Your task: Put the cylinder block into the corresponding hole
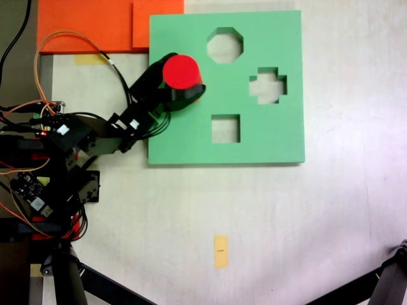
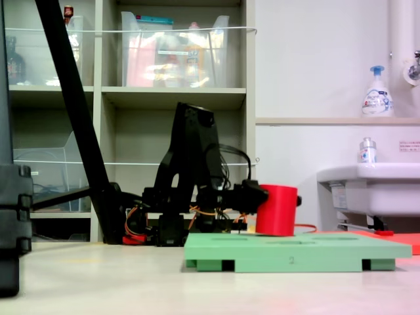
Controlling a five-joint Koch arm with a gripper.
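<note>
The green foam board (image 2: 295, 252) lay nearest in the second exterior view, flat on the pale tabletop (image 1: 254, 216). In the first exterior view it showed octagonal (image 1: 224, 45), cross-shaped (image 1: 268, 85) and square (image 1: 225, 128) cutouts; the round hole was hidden. The black Koch arm (image 1: 102, 133) reached in from the first exterior view's left. Its gripper (image 1: 181, 95) was clamped around the red cylinder block (image 1: 182, 72), held upright over the board's left part, its base about at the board's top face in the second exterior view. A small yellow tape strip (image 1: 220, 251) lay well apart.

Sharply bent arm, elbow high, end effector (image 1: 180, 89) clamped shut.
</note>
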